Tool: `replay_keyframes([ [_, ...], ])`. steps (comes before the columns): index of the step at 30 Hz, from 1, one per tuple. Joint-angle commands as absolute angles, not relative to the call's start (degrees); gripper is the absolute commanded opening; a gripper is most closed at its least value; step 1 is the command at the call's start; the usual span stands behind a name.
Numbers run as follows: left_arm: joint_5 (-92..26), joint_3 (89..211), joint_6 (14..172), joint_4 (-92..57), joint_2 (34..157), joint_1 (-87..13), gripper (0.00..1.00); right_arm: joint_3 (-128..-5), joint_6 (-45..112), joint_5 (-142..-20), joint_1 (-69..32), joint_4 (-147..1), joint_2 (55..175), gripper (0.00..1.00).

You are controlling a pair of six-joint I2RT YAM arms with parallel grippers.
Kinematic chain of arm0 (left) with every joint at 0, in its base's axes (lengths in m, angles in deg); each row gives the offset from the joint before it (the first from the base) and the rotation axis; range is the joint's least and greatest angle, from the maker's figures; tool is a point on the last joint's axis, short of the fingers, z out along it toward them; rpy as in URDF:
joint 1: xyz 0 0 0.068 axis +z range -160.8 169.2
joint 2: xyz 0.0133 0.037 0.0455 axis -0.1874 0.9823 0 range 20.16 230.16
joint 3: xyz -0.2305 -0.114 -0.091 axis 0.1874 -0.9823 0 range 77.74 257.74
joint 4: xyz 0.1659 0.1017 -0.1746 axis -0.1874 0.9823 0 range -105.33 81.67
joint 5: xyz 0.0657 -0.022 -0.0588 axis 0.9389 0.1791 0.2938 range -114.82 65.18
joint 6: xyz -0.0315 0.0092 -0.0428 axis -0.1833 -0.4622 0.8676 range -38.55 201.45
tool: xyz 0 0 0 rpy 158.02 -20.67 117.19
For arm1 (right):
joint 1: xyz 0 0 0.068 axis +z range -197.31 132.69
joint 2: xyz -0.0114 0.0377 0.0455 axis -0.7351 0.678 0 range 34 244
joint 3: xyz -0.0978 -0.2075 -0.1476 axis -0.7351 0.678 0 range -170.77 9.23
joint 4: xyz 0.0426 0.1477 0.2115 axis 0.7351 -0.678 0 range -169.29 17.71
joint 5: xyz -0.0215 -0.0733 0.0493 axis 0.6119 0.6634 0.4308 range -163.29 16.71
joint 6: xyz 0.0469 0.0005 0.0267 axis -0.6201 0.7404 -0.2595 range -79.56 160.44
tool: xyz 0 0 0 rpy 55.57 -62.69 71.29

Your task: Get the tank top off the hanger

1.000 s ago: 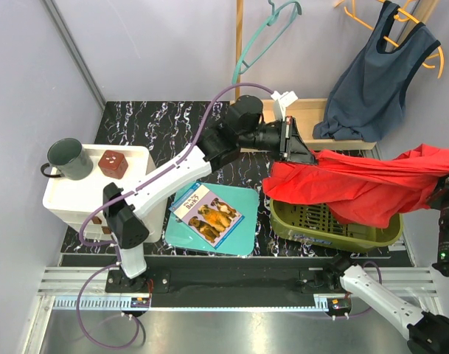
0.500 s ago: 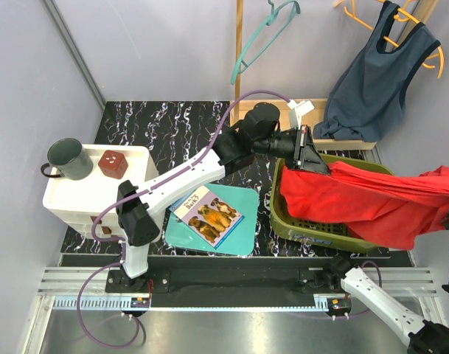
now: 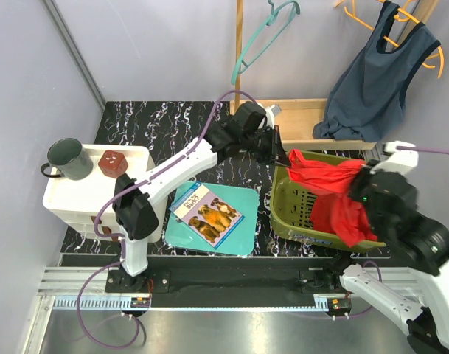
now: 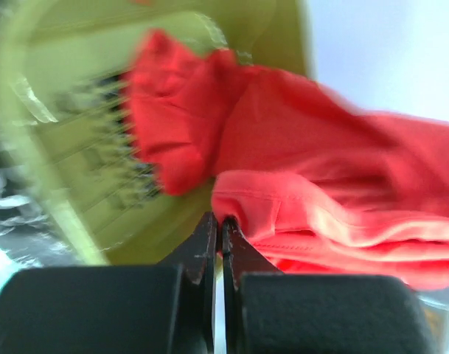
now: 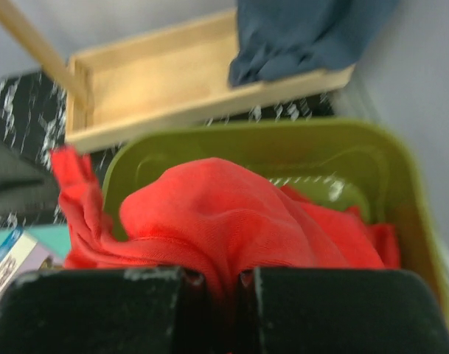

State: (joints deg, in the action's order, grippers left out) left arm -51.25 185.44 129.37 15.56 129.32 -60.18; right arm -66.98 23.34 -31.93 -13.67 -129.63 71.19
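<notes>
Tank top (image 3: 371,81): dark blue, hanging on the orange hanger (image 3: 354,13) at 1 o'clock of the scene, its hem drooping onto the right end of the wooden tray (image 3: 298,118); neither gripper is touching it.
Left gripper (image 3: 283,151): at the 11 o'clock corner of the basket (image 3: 283,214), fingers pinched together on a fold of the red cloth (image 3: 335,192).
Right gripper (image 3: 364,188): at 3 o'clock of the basket, clamped on the other end of the cloth, which bunches up between its fingers (image 5: 158,295).
Cloth: held up between the two grippers above the basket, its loose part hanging down into it.
Basket: olive green, slotted walls, at 4 o'clock of the table.
Book (image 3: 207,214): on a teal mat at 6 o'clock; puppies on the cover, title too small to read.
Mug (image 3: 68,158): dark green, on the white bin at 9 o'clock, beside a red block (image 3: 113,164).
Writing: none readable anywhere.
</notes>
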Motion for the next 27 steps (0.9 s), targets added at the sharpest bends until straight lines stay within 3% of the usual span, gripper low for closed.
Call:
replay_keyframes([
  [1, -44.2, 191.5, 121.5, 24.2, 130.0, -60.0, 0.03, -62.8, 7.2, -42.5, -13.7, -132.1, 71.7, 0.00],
  [7, -42.0, 190.1, 120.0, 24.7, 129.0, -60.4, 0.04, -57.5, -4.2, -47.0, -13.7, -139.4, 71.5, 0.00],
  [11, -42.2, 191.0, 119.8, 24.6, 129.8, -61.9, 0.08, -57.7, -7.0, -46.5, -13.7, -143.9, 73.5, 0.07],
  [14, -44.1, 193.7, 119.1, 24.7, 131.2, -63.3, 0.16, -58.4, -9.7, -44.4, -13.7, -148.0, 76.2, 0.19],
  [15, -45.3, 194.8, 118.1, 24.7, 132.0, -63.7, 0.20, -58.7, -9.9, -43.5, -13.7, -148.7, 76.8, 0.31],
  [17, -46.4, 196.6, 117.5, 24.6, 132.3, -64.2, 0.35, -59.7, -9.3, -42.9, -13.7, -149.0, 78.2, 0.46],
  [18, -48.5, 197.3, 116.5, 24.7, 132.3, -64.1, 0.41, -61.2, -8.9, -41.9, -13.7, -149.3, 78.6, 0.63],
  [19, -49.1, 197.7, 115.9, 24.7, 132.0, -64.1, 0.47, -62.1, -7.6, -41.2, -13.7, -149.4, 79.2, 0.73],
  [20, -49.2, 197.4, 115.3, 24.7, 131.4, -64.0, 0.59, -63.1, -6.8, -40.5, -13.7, -149.4, 79.4, 0.80],
  [22, -48.0, 196.2, 113.0, 24.7, 128.7, -63.8, 0.66, -66.1, -4.2, -39.0, -13.7, -149.6, 80.4, 0.93],
  [27, -45.6, 192.0, 110.6, 24.7, 122.8, -62.2, 0.72, -69.9, -1.5, -39.8, -13.8, -149.1, 81.7, 0.99],
])
